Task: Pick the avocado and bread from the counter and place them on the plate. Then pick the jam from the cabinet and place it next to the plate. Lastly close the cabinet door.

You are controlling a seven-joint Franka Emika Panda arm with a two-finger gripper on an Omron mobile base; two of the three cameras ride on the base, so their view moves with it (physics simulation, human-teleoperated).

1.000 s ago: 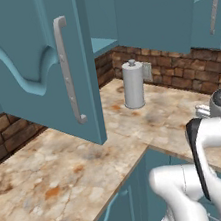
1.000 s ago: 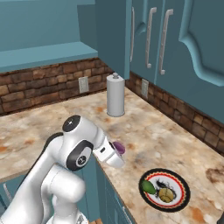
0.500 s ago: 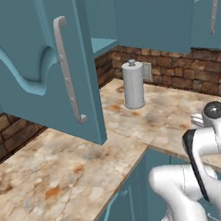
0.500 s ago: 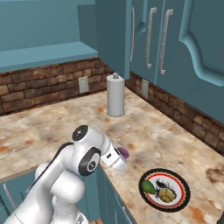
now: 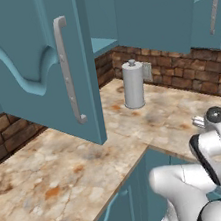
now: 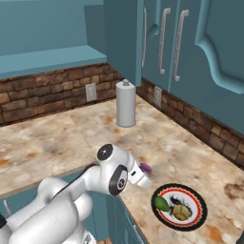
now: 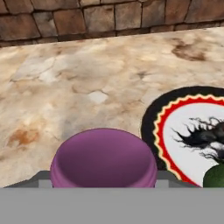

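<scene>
While hidden behind the arm elsewhere — jam (image 7: 103, 158) gripper-clasped (image 7: 103, 177), beside plate (image 7: 164, 127).

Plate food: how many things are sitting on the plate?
2. The avocado lies at the left edge of the plate; the bread sits beside it, near the plate's middle. The arm hides nothing on the plate in the right base view.

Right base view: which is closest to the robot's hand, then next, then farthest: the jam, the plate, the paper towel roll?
1. The jam, right in the gripper.
2. The plate, beside it on the counter.
3. The paper towel roll, far back by the brick wall.
</scene>
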